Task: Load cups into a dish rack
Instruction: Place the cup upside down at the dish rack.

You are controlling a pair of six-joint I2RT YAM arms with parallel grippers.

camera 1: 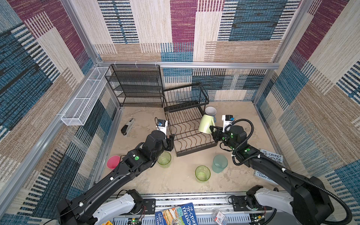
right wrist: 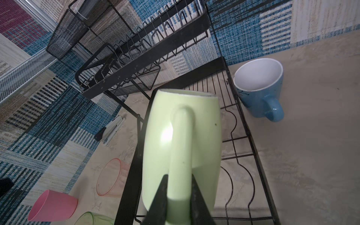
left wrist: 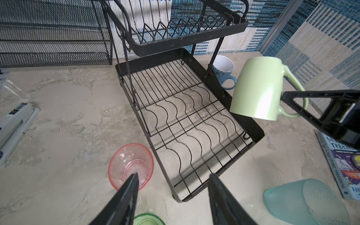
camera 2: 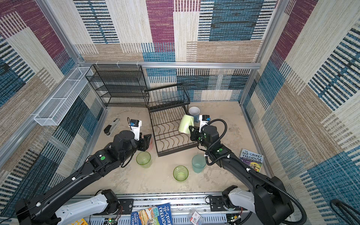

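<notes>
My right gripper (camera 1: pixel 212 129) (right wrist: pixel 179 177) is shut on the handle of the pale green mug (camera 1: pixel 206 123) (right wrist: pixel 181 136), which hangs tilted above the right edge of the dish rack (camera 1: pixel 194 152) (left wrist: pixel 257 128). A light blue mug (camera 1: pixel 210 112) stands on the table just behind it. My left gripper (camera 1: pixel 171 142) (left wrist: pixel 173 176) is open and empty at the rack's front left corner, above a translucent pink tumbler (left wrist: pixel 131 165). Two green tumblers (camera 1: pixel 164 159) (camera 1: pixel 202 173), a teal tumbler (camera 1: pixel 219 163) and an opaque pink cup (camera 1: pixel 113 162) sit on the table in front of the rack.
A black mesh shelf unit (camera 1: pixel 136 85) stands at the back left, with a white mesh trough (camera 1: pixel 83 99) on the left wall. A stapler (camera 1: pixel 127 126) lies left of the rack. A book (camera 1: pixel 271 157) lies under my right arm.
</notes>
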